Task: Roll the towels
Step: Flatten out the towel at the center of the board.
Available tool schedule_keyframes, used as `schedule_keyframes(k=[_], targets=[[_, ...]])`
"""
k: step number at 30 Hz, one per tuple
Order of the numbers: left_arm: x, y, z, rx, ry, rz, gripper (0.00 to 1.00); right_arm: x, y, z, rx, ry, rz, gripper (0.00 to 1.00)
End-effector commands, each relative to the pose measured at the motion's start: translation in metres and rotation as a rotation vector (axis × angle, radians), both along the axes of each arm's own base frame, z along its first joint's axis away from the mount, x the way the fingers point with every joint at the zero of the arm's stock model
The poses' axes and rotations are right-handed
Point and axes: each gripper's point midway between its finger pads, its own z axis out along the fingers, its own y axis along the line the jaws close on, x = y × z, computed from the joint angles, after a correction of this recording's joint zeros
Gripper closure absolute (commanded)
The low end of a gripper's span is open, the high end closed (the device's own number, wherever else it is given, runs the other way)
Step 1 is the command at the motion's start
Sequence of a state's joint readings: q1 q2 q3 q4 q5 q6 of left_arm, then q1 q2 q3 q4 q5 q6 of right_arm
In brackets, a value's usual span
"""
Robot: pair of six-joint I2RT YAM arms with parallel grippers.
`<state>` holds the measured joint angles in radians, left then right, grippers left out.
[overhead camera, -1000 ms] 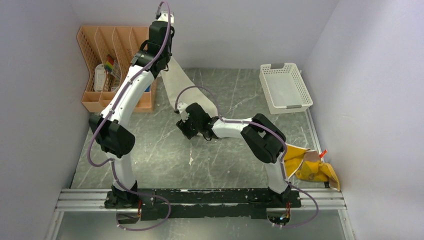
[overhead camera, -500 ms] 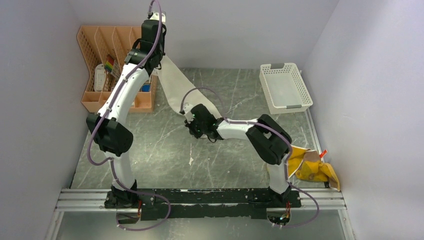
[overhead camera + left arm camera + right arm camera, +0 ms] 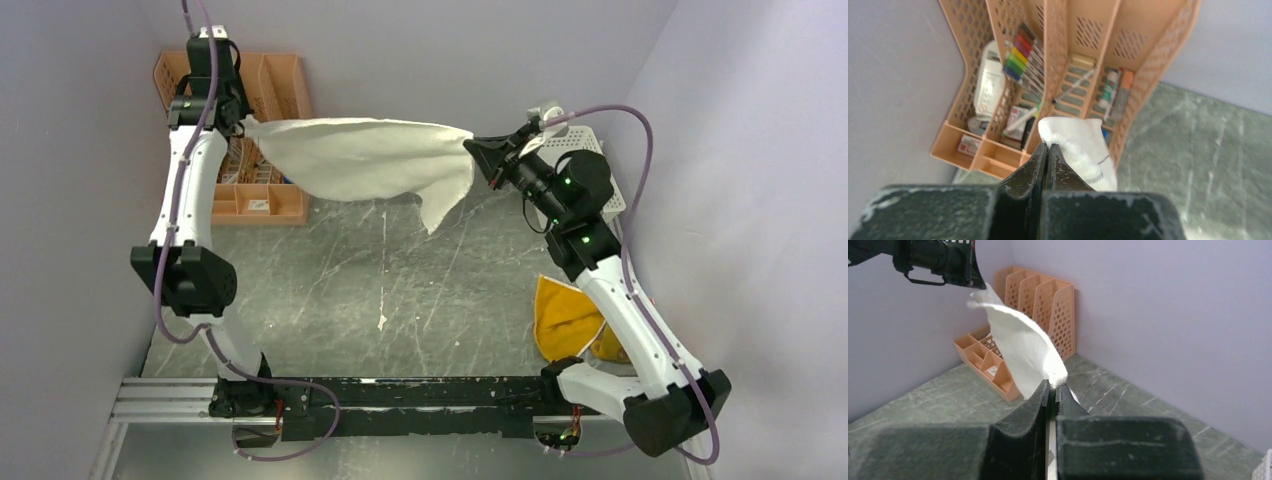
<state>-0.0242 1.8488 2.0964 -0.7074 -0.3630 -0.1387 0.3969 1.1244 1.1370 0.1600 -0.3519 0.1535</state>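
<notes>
Cream towel [image 3: 360, 160] hangs aloft over far side of table [image 3: 330, 300], stretched by corners: left gripper [image 3: 243, 125] clenched on left corner, right gripper [image 3: 478, 148] clenched on right. Likely spreading it flat for rolling. Yellow towel [image 3: 565, 318] lies near right.

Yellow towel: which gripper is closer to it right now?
Right. The right gripper is raised at the far right, beyond the yellow towel, clamping one corner of the cream towel. The left gripper holds the other corner at the far left, over the orange organizer.

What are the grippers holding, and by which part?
The cream-white towel, stretched in the air: left gripper pinches one end, right gripper the other.
</notes>
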Motion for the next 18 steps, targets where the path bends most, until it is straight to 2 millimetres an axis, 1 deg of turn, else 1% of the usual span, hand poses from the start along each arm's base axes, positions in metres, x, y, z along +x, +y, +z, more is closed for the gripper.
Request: schedule_keyframes(k=[1,4,5,8,9,10,11,12,14,15,18], targets=[[-0.048,-0.033,0.038,-0.142,-0.054,-0.126,0.93,-0.006,-0.007,-0.022,-0.02,0.092,-0.016,1.0],[-0.086,-0.05,0.052,-0.206,-0.083,-0.211,0.93,-0.028,-0.02,-0.01,0.002,0.063,-0.033,1.0],[-0.102,-0.055,0.059,-0.226,-0.107,-0.233,0.93,-0.036,-0.025,-0.006,0.009,0.051,-0.041,1.0],[-0.153,-0.065,0.069,-0.283,-0.172,-0.269,0.93,-0.065,-0.041,-0.003,0.04,0.017,-0.066,1.0],[-0.169,-0.067,0.068,-0.305,-0.19,-0.275,0.93,-0.075,-0.045,-0.004,0.052,0.009,-0.071,1.0],[-0.186,-0.069,0.07,-0.323,-0.214,-0.281,0.93,-0.085,-0.05,-0.001,0.07,-0.006,-0.075,1.0],[-0.202,-0.073,0.069,-0.359,-0.23,-0.287,0.93,-0.101,-0.055,0.005,0.092,-0.034,-0.067,1.0],[-0.217,-0.076,0.066,-0.389,-0.241,-0.292,0.93,-0.111,-0.058,0.005,0.103,-0.043,-0.058,1.0],[-0.242,-0.084,0.054,-0.435,-0.243,-0.317,0.93,-0.129,-0.062,0.005,0.123,-0.055,-0.04,1.0],[-0.252,-0.084,0.046,-0.445,-0.23,-0.313,0.93,-0.137,-0.064,0.005,0.129,-0.061,-0.033,1.0],[-0.273,-0.079,0.024,-0.455,-0.168,-0.266,0.93,-0.155,-0.071,0.001,0.134,-0.061,-0.03,1.0]])
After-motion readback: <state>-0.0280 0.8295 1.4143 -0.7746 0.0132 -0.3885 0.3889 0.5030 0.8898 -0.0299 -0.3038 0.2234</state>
